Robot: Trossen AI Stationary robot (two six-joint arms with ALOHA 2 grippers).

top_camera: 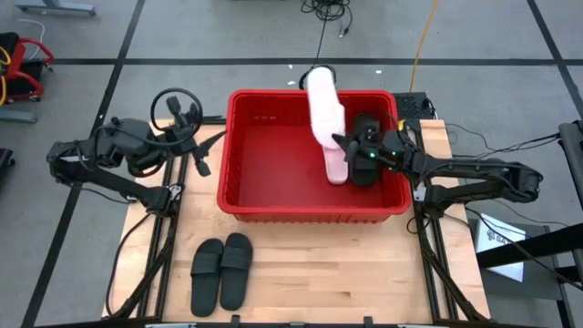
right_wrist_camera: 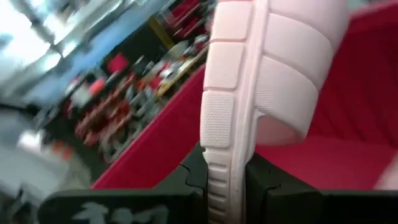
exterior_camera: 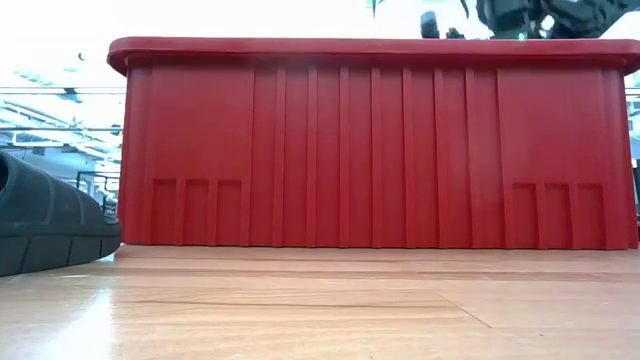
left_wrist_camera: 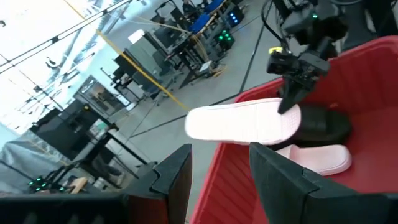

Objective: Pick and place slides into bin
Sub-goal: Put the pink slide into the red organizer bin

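A pale pink slide (top_camera: 322,105) hangs over the right part of the red bin (top_camera: 273,208), with my right gripper (top_camera: 349,146) shut on it. A second pink slide (top_camera: 338,170) and a black slide (top_camera: 367,155) lie on the bin's floor under it. Two more black slides (top_camera: 221,271) lie side by side on the table near the front edge. My left gripper (left_wrist_camera: 221,180) stands open and holds nothing, raised off the bin's left side (top_camera: 194,150). My right gripper pinches the pink slide's sole (right_wrist_camera: 219,163) near one end, one finger (right_wrist_camera: 191,175) on each flat face. The fingers come in about level from the table's right side. The slide is lifted clear, and its free end (top_camera: 319,77) reaches up over the bin's far rim.
The bin's tall ribbed wall (exterior_camera: 370,150) fills the low view, with one black slide (exterior_camera: 45,225) at its left. The left half of the bin's floor (top_camera: 273,159) is bare. Cables lie by the left arm, and a coiled cord lies on the floor beyond the bin's far side.
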